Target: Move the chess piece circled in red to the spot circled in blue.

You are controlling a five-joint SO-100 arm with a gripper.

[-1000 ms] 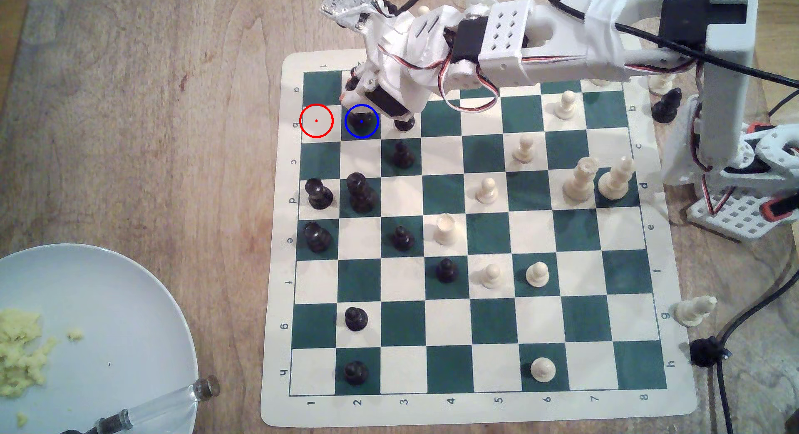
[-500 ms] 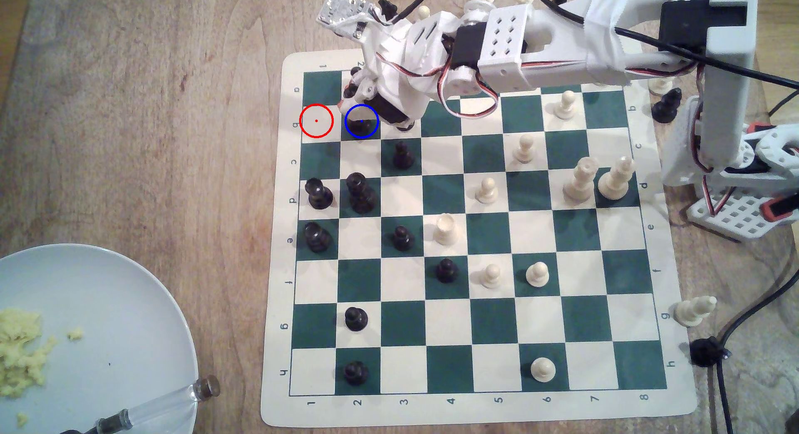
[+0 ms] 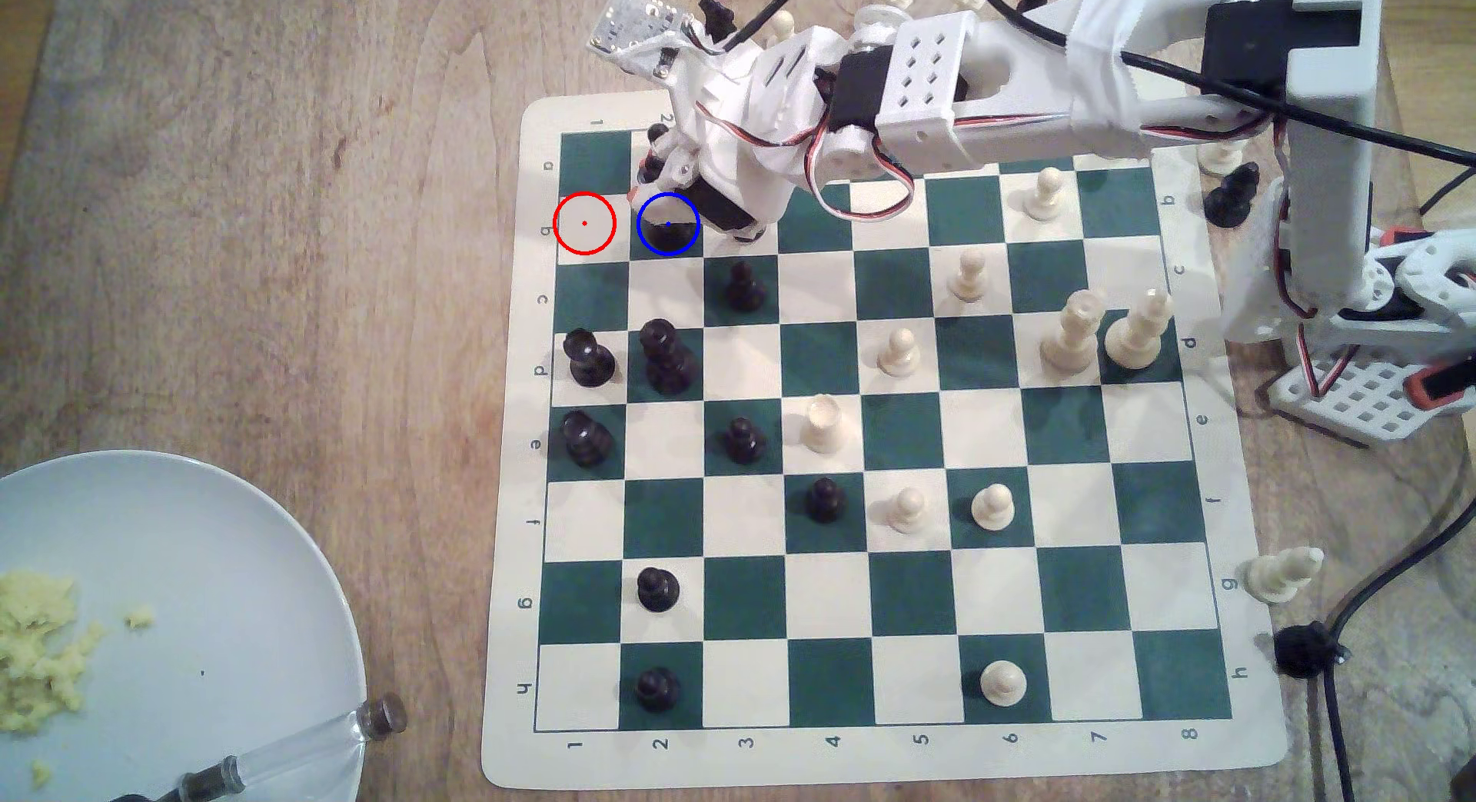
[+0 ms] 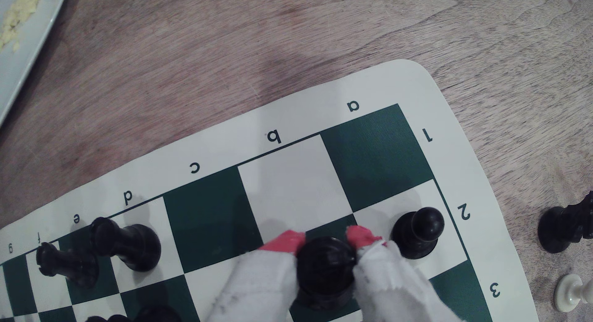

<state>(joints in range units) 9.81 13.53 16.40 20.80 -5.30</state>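
The chess piece, a black piece (image 4: 325,270) with a rounded top, stands on the spot circled in blue (image 3: 645,245), a dark green square (image 4: 324,230). My gripper (image 4: 327,240) is shut on it, with a red-tipped finger (image 4: 290,242) pressed against each side of its top. In the exterior view my gripper (image 3: 663,211) hangs over the blue ring and hides all of the piece (image 3: 669,237) but its lower part. The cream square ringed in red (image 3: 585,223) is bare.
A black pawn (image 4: 417,232) stands one square away from the held piece, close to a finger. Another black piece (image 3: 747,231) sits under my wrist, and a black pawn (image 3: 743,287) stands nearby. A plate (image 3: 200,530) lies off the board at the exterior view's lower left.
My arm has dipped slightly and my fingers now cover more of the black piece on the blue-ringed square. The piece itself has stayed on that square.
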